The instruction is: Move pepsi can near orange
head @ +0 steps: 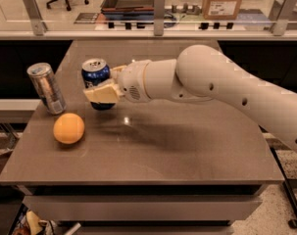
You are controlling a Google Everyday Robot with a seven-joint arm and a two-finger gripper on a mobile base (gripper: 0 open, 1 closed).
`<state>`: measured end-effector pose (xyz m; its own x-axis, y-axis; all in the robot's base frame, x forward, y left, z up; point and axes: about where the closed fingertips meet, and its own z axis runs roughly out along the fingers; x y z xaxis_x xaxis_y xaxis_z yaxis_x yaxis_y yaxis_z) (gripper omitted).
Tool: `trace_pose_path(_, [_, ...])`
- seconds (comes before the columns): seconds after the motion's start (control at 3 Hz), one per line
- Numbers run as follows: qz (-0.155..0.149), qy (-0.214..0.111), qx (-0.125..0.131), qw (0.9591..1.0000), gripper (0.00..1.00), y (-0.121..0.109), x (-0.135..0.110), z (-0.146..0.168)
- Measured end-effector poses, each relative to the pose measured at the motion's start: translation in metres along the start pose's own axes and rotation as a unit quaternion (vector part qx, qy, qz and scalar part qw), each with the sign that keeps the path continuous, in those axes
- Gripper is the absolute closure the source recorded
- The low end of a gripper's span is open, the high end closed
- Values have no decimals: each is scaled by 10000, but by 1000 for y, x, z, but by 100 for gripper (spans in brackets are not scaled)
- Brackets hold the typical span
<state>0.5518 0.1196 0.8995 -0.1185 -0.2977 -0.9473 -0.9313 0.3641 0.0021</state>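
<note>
The dark blue pepsi can [95,74] with a silver top is upright in my gripper [102,89], which is shut on it, at the table's left-centre. I cannot tell whether the can touches the table. The round orange [68,128] lies on the table in front of and to the left of the can, a short gap away. My white arm [211,89] reaches in from the right.
A plain silver-grey can [46,87] stands upright at the table's left edge, just behind the orange. The grey table [187,151] ends close to the orange on the left and front. A glass-railed ledge [158,31] runs behind the table.
</note>
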Motion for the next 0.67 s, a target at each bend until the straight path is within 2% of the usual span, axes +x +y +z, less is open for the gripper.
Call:
trace_pose_path(0.33, [40, 0, 355, 9994, 100, 24, 10, -12])
trace_pose_path(0.67, [145, -47, 680, 9976, 100, 33, 25, -25])
